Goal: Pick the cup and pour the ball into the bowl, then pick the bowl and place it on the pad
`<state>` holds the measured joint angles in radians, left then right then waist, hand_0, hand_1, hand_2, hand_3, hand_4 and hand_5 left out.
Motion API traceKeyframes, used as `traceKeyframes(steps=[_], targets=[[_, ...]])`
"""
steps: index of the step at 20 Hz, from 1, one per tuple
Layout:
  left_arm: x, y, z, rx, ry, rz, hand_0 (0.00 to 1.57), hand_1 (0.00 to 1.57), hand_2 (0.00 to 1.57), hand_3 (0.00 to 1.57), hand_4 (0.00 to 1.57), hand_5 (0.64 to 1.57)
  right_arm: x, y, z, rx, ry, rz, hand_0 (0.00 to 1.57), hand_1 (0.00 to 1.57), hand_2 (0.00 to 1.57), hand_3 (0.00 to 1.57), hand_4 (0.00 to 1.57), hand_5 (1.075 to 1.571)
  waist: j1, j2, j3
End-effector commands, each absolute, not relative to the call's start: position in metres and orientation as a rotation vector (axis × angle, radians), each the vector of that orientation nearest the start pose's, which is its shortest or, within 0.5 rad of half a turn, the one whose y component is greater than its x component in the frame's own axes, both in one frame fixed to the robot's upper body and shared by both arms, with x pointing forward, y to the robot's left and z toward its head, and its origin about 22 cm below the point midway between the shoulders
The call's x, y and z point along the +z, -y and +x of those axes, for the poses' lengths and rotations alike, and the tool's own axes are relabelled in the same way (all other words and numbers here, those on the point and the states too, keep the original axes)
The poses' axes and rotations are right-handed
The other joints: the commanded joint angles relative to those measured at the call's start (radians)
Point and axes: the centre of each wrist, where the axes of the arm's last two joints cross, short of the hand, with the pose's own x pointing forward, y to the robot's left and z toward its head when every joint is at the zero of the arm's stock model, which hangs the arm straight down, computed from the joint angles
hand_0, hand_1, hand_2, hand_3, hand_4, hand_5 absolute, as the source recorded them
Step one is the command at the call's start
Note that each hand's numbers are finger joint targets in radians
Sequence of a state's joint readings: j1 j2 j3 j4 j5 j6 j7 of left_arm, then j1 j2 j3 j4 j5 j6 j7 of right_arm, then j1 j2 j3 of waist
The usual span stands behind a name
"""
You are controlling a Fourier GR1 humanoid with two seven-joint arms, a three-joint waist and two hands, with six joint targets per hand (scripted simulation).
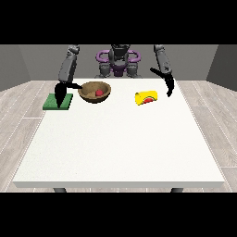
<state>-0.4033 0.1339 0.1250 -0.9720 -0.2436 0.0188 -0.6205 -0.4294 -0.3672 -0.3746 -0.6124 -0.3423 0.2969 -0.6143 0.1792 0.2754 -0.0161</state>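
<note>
The cup, yellow with a red patch on its side, is lying tipped over on the white table, its opening turned toward the view's left. The red ball is resting inside the brown bowl, which is standing upright on the table at about nine o'clock from the cup, well apart from it. The green pad is lying flat near the table's far corner, at about nine o'clock from the bowl and just beside it, not touching it.

The hand at the view's left is being held over the pad, its dark fingers pointing downward and straight, nothing being grasped; the thumb is being stretched sideways toward the bowl's rim. The hand at the view's right is being held at about two o'clock from the cup, near it but apart, fingers hanging downward and released, with nothing enclosed. Both arms are being extended from the robot's torso at twelve o'clock.
</note>
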Motion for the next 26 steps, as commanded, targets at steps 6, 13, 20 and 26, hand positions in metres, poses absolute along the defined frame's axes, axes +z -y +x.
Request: traceKeyframes(steps=[6, 13, 20, 26], targets=[[-0.083, -0.289, 0.290, -0.258, 1.717, 0.245, 0.00, 0.00, 0.00, 0.00, 0.00, 0.688, -0.073, 0.321, 0.310, -0.283, 1.550, 0.128, 0.00, 0.00, 0.00, 0.00, 0.00, 1.570, -0.130, -0.241, 0.0160], [-0.070, -0.290, 0.303, -0.257, 1.797, 0.267, 0.00, 0.00, 0.00, 0.00, 0.00, 0.688, -0.083, 0.289, 0.317, -0.292, 1.500, 0.166, 0.00, 0.00, 0.00, 0.00, 0.00, 1.571, -0.132, -0.171, 0.0160], [-0.042, -0.310, 0.301, -0.359, 1.879, 0.156, 0.00, 0.00, 0.00, 0.00, 0.00, 0.697, -0.107, 0.288, 0.304, -0.414, 1.542, 0.108, 0.00, 0.00, 0.00, 0.00, 0.00, 1.569, -0.007, -0.107, 0.0167], [-0.023, -0.274, 0.325, -0.391, 1.931, 0.119, 0.00, 0.00, 0.00, 0.00, 0.00, 0.696, -0.133, 0.289, 0.275, -0.192, 1.297, -0.122, 1.57, 1.57, 1.57, 1.57, 0.84, 1.512, 0.053, -0.045, 0.0144]])
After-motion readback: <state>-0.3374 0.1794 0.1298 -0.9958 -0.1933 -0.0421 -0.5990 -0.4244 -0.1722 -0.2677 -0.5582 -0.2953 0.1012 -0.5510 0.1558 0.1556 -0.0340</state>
